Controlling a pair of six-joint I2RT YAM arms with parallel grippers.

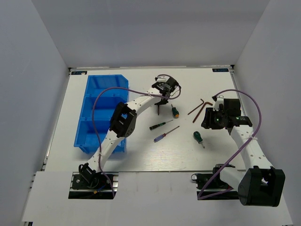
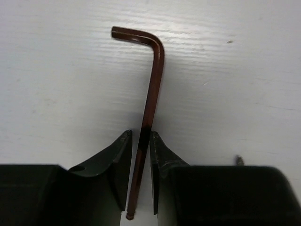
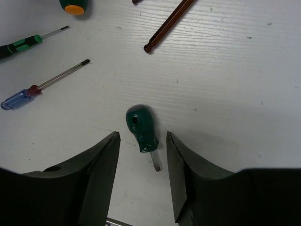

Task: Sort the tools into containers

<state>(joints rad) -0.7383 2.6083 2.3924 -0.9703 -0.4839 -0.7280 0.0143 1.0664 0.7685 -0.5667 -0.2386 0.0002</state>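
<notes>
My left gripper point(image 2: 140, 139) is part open around the long shaft of a dark L-shaped hex key point(image 2: 151, 94), whose bent end points away over the white table. In the top view this gripper point(image 1: 162, 100) is at mid-table, right of the blue bin point(image 1: 89, 123). My right gripper point(image 3: 142, 141) is open above a stubby green screwdriver point(image 3: 140, 127), which lies on the table between the fingertips. In the top view the right gripper point(image 1: 210, 121) is up and right of that screwdriver point(image 1: 198, 137).
An orange-ended stubby screwdriver point(image 1: 175, 112), a green slim screwdriver point(image 1: 160, 125), a blue-handled slim screwdriver point(image 1: 165, 134) and two more hex keys point(image 1: 200, 107) lie between the arms. White walls close in the table on three sides.
</notes>
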